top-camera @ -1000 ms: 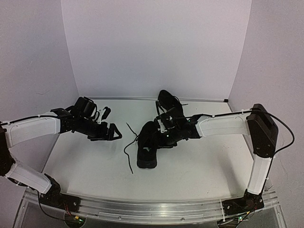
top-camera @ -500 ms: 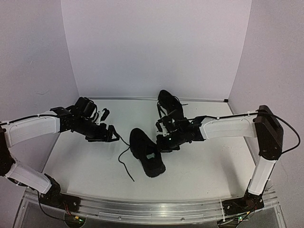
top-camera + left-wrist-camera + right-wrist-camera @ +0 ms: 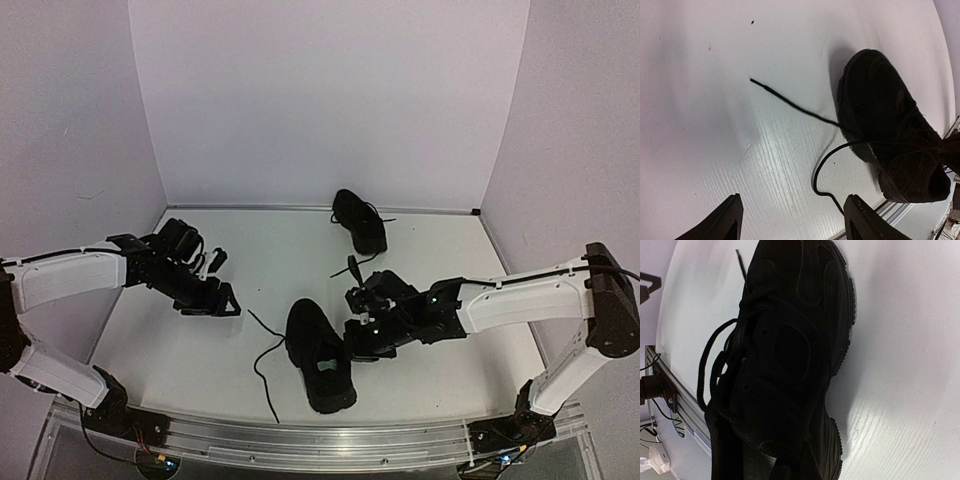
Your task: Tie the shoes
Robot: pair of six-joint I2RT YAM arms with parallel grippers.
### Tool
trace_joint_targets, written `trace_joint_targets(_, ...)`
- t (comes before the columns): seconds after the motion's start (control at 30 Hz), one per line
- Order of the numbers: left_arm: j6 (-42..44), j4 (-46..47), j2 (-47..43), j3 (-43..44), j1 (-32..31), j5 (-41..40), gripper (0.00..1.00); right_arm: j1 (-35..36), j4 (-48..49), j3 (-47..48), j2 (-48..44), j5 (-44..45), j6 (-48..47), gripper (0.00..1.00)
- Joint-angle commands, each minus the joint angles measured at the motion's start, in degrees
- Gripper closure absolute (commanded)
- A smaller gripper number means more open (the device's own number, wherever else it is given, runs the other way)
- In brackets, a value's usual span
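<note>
**Shoe–jaw geometry before lace pickup.** The small all-black low-top sneaker point(image 3: 320, 352) lies on the white table point(image 3: 280, 250) close to its near edge. Its long axis runs from the toe, farther off and slightly left, to the heel nearest the arm bases. The second black sneaker point(image 3: 360, 220) rests well apart, at the table's far side. Thin black laces point(image 3: 262, 335) lie loose on the table off the near sneaker's left side, between it and the left gripper point(image 3: 215, 298). That gripper's jaws are spread wide and hold nothing; one lace end point(image 3: 754, 81) lies ahead of them. The right gripper point(image 3: 366, 332) is nearer, just beside the sneaker's right flank, but how its jaws stand cannot be told. The left arm appears better placed to take a lace.
</note>
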Motion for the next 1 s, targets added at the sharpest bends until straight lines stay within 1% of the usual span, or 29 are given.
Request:
trace_joint_targets(0.0,0.76,-0.51,-0.67,-0.73,-0.73,0.43,0.31,1.03,8.65,-0.27,-0.02,1.34,4.49,0.91)
trace_joint_targets(0.13,0.03,-0.55,2.23,0.4,-1.11,-1.46,0.34,1.53,9.8,-1.08,-0.38,-0.04,5.76,0.78)
trace_joint_targets(0.23,-0.54,0.02,5.59,1.43,-2.02,-3.19,0.36,1.9,10.9,-1.73,-1.26,-1.59,6.5,0.76)
trace_joint_targets(0.37,-1.76,3.56,8.89,1.81,-3.4,-3.61,0.37,2.42,11.69,-1.76,-0.53,-4.19,6.4,0.75)
trace_joint_targets(0.5,-1.08,4.96,10.91,3.01,-4.33,-2.66,0.36,2.81,11.65,-2.73,-1.45,-5.15,6.57,0.67)
trace_joint_targets(0.53,-0.75,4.83,11.15,3.28,-4.43,-3.01,0.35,2.82,11.47,-3.19,-2.41,-4.68,6.58,0.63)
trace_joint_targets(0.63,-0.41,4.09,11.72,3.87,-4.46,-3.67,0.35,2.74,9.81,-3.94,-5.84,-1.6,6.09,0.44)
trace_joint_targets(0.73,-0.45,4.09,11.54,2.92,-4.7,-1.78,0.36,2.7,7.93,-3.92,-9.17,1.53,4.69,0.29)
trace_joint_targets(0.87,-0.9,3.17,7.86,0.17,-5.39,-1.59,0.37,2.57,4.36,-1.64,-12.49,5.97,0.33,0.2)
trace_joint_targets(0.97,-2.93,1.65,5.14,-1.17,-6.58,-2.24,0.38,2.29,1.56,0.53,-14.7,9.01,-2.69,0.1)
